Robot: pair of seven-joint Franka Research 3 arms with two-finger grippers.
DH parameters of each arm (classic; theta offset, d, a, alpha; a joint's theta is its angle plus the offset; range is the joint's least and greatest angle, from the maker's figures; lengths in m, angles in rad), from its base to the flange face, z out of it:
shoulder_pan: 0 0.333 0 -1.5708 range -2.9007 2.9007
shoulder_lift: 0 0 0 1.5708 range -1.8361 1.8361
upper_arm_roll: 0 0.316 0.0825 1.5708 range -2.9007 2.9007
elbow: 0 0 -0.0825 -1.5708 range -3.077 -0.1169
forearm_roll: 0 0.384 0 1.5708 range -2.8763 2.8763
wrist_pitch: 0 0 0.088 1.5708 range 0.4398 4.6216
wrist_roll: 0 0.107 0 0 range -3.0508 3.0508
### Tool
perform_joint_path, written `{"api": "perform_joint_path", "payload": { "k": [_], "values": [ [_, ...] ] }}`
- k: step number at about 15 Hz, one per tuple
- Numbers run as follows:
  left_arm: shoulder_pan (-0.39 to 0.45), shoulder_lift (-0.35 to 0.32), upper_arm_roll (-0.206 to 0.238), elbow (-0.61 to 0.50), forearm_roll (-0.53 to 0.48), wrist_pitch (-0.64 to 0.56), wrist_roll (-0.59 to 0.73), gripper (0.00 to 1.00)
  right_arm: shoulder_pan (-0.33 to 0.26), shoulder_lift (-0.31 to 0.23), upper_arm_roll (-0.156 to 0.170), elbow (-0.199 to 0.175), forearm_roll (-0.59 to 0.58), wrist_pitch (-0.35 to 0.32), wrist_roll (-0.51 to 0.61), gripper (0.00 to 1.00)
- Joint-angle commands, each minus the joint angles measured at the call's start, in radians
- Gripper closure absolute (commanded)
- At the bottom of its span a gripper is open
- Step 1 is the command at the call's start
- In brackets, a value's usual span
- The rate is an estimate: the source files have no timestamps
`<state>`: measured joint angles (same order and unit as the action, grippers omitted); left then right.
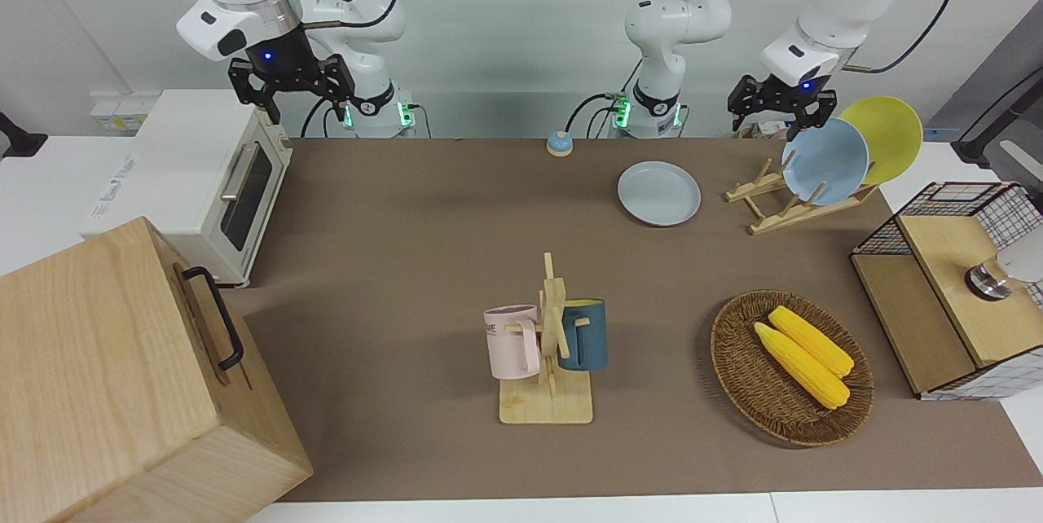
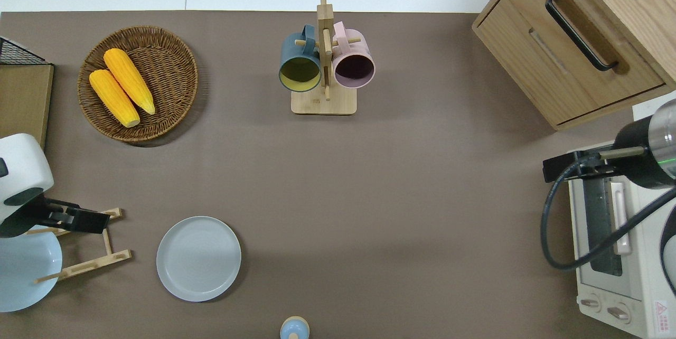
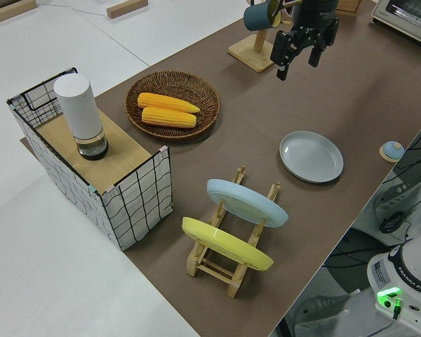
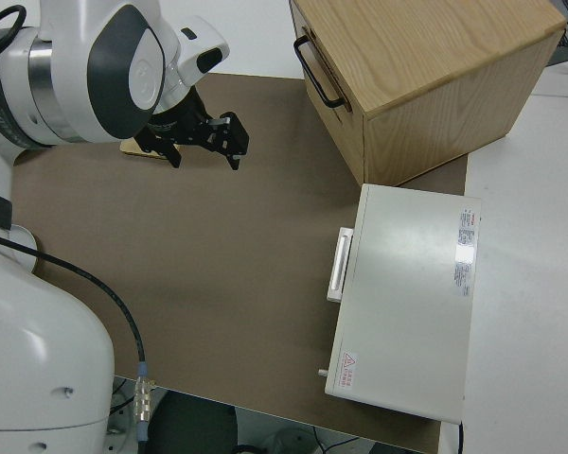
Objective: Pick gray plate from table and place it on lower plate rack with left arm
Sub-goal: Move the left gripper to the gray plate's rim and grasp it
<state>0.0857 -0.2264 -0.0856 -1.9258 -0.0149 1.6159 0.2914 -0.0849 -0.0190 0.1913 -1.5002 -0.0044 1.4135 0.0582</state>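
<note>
The left gripper [image 1: 782, 106], fingers spread and empty, hangs at the front view's upper right over the lower plate rack [image 1: 794, 201]; the gray plate [image 1: 658, 193] lies flat on the table [image 1: 407, 262] just beside the rack, toward frame centre

I see even, bright, diffuse light from above on the desk [image 1: 407, 262]. Shadows are soft and short: a faint one hugs the wicker basket [image 2: 138, 83] on its rim nearer the robots, another sits beside the wooden cabinet [image 1: 122, 376]. No glare on the gray plate [image 2: 198, 258]. All views look sharp, with edges straight.
</note>
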Motion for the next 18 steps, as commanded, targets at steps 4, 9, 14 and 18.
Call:
{"api": "perform_joint_path", "payload": {
  "k": [4, 9, 14, 18],
  "values": [
    [-0.012, -0.129, 0.0, -0.26, 0.018, 0.163, -0.014, 0.01, -0.007, -0.002, 0.007, 0.006, 0.007, -0.014, 0.0, 0.011],
    [-0.014, -0.166, -0.002, -0.398, 0.019, 0.268, -0.014, 0.01, -0.007, -0.002, 0.007, 0.006, 0.007, -0.014, 0.0, 0.011],
    [-0.011, -0.209, -0.003, -0.579, 0.018, 0.452, -0.014, 0.01, -0.007, -0.002, 0.005, 0.006, 0.007, -0.014, 0.0, 0.013],
    [-0.012, -0.208, -0.003, -0.671, 0.019, 0.559, -0.014, 0.01, -0.007, -0.002, 0.005, 0.006, 0.007, -0.014, 0.0, 0.011]
  ]
}}
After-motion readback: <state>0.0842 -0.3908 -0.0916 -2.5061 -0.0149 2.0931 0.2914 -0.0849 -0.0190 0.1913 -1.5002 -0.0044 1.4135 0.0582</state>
